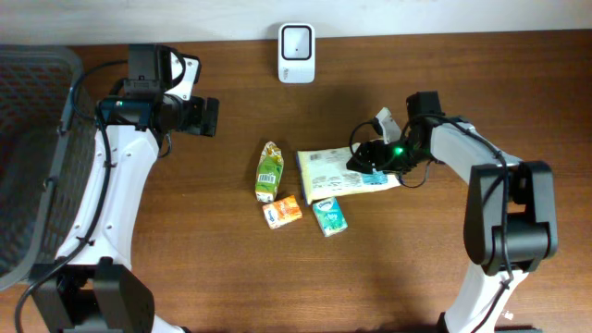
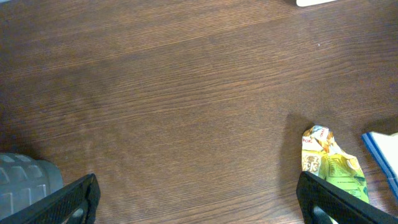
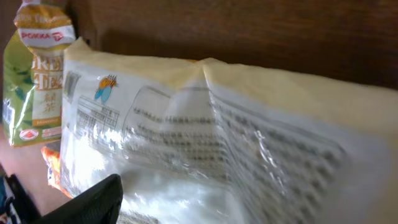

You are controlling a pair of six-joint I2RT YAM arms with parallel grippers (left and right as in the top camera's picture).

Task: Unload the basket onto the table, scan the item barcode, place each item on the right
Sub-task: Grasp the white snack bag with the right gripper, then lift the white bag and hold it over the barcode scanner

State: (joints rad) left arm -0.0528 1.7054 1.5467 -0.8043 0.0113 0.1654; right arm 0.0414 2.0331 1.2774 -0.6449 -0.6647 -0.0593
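Overhead cam straight down on whole table (image 1: 388,277), left wrist cam low over tabletop, right wrist cam v. close on white packet (image 3: 217,143), green pouch (image 1: 268,172) shared by all 3

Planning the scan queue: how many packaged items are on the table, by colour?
Green pouch: 1
Orange pack: 1
Teal pack: 1
Yellow bag: 1
Total: 4
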